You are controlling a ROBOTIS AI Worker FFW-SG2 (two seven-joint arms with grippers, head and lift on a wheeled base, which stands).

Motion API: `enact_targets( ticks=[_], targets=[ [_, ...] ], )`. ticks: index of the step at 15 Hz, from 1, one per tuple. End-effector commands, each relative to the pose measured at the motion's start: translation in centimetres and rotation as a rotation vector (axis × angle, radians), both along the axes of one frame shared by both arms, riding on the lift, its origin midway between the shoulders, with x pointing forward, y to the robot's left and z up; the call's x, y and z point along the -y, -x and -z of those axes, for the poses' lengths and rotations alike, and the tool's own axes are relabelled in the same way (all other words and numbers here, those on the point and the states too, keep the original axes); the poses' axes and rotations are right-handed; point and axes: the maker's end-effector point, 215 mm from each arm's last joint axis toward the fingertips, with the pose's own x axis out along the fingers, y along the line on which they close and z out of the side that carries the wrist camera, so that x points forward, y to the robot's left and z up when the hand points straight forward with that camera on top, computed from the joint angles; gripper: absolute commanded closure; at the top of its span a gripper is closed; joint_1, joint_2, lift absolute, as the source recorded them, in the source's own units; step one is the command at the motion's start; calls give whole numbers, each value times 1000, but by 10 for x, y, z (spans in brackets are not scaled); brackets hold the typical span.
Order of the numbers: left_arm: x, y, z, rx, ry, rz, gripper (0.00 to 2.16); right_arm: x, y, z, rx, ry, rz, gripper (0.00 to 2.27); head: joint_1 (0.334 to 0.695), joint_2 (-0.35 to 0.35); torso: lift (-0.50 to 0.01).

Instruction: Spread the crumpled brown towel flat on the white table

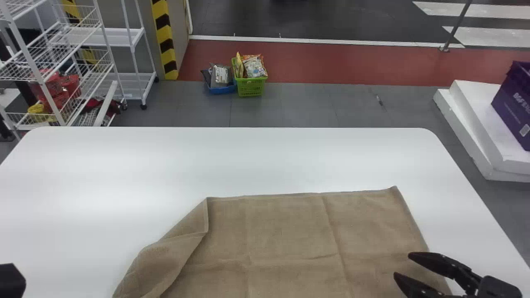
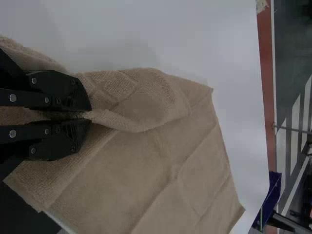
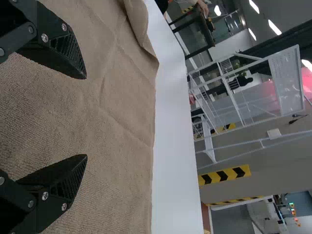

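Gently, left jaws gripping the brown towel (image 1: 290,236), we should draw its folded side (image 1: 165,256) low toward the tabletop's (image 1: 62,178) left edge, right jaws parted.

the towel (image 1: 290,231) is plain sandy brown, the table (image 1: 124,165) under it white, the right gripper (image 1: 402,265) black; past the table's far edge, grey floor (image 1: 298,107), a brick-red band (image 1: 331,62), a lime-green basket (image 1: 250,88) and yellow-and-black striped hazard tape (image 1: 165,39); beyond the right edge, a purple box (image 1: 513,107)

Workshop-like space: racks (image 1: 36,69), hazard stripes (image 1: 165,33)
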Motion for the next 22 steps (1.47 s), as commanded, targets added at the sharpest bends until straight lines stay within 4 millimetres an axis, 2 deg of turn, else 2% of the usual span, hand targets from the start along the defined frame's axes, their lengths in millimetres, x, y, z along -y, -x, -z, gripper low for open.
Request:
enact_targets(
  ticks=[1,5,7,9,11,13,16,19,22],
  targets=[
    [3,1,3,-10,-8,-1,9,5,2,0,3,-4,-14,289,695,-94,-123],
    [-3,-20,-13,56,-26,-66,29,17,4,4,11,4,-1,238,695,-120,-123],
    [-5,-40,-24,106,-30,-105,56,19,5,6,9,4,2,238,695,-121,-123],
    [-8,-49,-25,69,1,-147,87,21,7,5,9,3,6,238,695,-119,-123],
    [-1,-39,-24,33,28,-104,147,26,8,6,8,6,17,238,695,-121,-123],
    [12,-18,-22,-24,58,-15,154,28,9,6,5,6,22,238,695,-151,-123],
    [17,-2,-26,-55,75,34,302,19,5,7,5,8,2,238,695,-186,-123],
    [22,16,-33,-92,100,94,333,17,2,7,6,4,0,238,695,-181,-123],
    [27,20,-23,-131,113,117,333,20,1,8,7,5,5,238,695,-192,-123]
  ],
)
